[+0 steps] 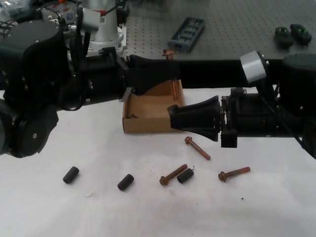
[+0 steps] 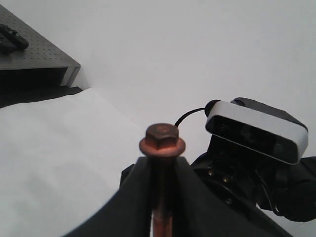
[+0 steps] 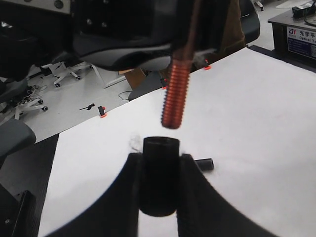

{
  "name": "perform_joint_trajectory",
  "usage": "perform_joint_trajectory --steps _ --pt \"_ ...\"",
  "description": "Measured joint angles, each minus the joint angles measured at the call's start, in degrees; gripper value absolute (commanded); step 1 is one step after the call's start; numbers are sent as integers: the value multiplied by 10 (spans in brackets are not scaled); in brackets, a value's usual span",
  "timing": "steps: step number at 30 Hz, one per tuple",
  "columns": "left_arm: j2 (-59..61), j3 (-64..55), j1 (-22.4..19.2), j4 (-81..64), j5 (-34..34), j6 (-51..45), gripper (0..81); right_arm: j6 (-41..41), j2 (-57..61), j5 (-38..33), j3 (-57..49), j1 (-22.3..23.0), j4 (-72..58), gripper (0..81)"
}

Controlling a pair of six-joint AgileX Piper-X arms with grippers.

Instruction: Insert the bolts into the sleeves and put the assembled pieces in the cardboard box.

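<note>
My left gripper [image 2: 162,170] is shut on a copper bolt [image 2: 162,140] and holds it upright, head up. In the high view this bolt [image 1: 174,91] hangs over the cardboard box [image 1: 143,123]. My right gripper [image 3: 160,165] is shut on a black sleeve [image 3: 160,185], its open end facing up. The bolt's threaded tip [image 3: 175,96] hangs just above the sleeve's mouth, slightly off to one side and not inside it. In the high view the right gripper [image 1: 174,116] sits at the box's right wall, under the left gripper [image 1: 168,74].
Three loose bolts [image 1: 197,147] [image 1: 173,174] [image 1: 234,173] and three loose sleeves [image 1: 70,175] [image 1: 126,182] [image 1: 185,176] lie on the white sheet in front of the box. A blue tray [image 1: 186,32] and dark parts [image 1: 293,34] sit on the far bench.
</note>
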Motion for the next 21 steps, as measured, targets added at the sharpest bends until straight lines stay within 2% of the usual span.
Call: perform_joint_trajectory --steps 21 --pt "0 0 1 0 -6 -10 0 -1 -2 13 0 -3 -21 40"
